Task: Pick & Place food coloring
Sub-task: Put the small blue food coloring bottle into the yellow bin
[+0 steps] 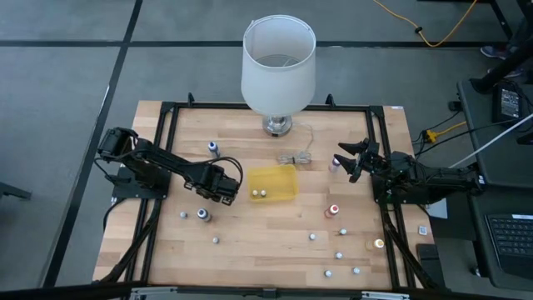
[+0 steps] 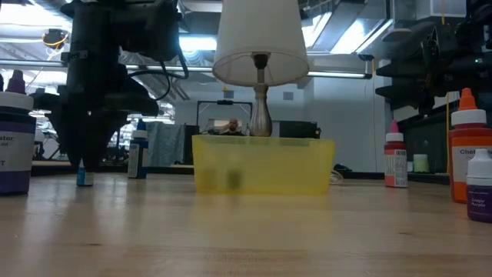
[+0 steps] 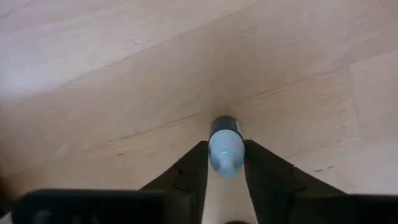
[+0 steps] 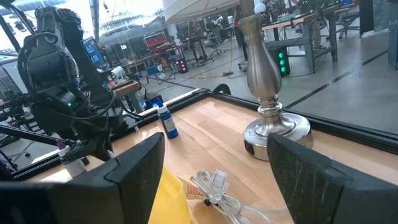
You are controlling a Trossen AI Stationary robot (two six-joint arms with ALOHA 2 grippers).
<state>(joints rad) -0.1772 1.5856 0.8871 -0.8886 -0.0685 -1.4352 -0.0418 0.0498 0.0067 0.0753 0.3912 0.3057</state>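
The left gripper (image 3: 225, 168) is down at the wooden table (image 1: 250, 242), just left of the yellow tray (image 1: 273, 182), its two dark fingers (image 3: 186, 177) pressed against either side of a small blue-capped bottle (image 3: 225, 146) of food coloring, grasping it where it stands on the boards. In the low view the same bottle (image 2: 84, 177) shows its blue base on the table under the dark gripper body.

The right gripper (image 4: 214, 168) hovers near the table's right edge with its fingers spread wide and nothing between them; a coiled clear cable (image 4: 217, 190) lies ahead of it, beside the lamp's metal base (image 4: 273, 127).

Other bottles are scattered over the light plank surface: a blue one (image 1: 213, 148) near the back left, a red-topped one (image 1: 333, 211) on the right, and several pale ones along the front. Two more lie inside the tray (image 1: 260, 193). The white lampshade (image 1: 278, 65) stands at the table's back edge.

Beyond the table is a workshop room with grey flooring, ceiling lights, benches and a desk with a keyboard (image 1: 510, 242).
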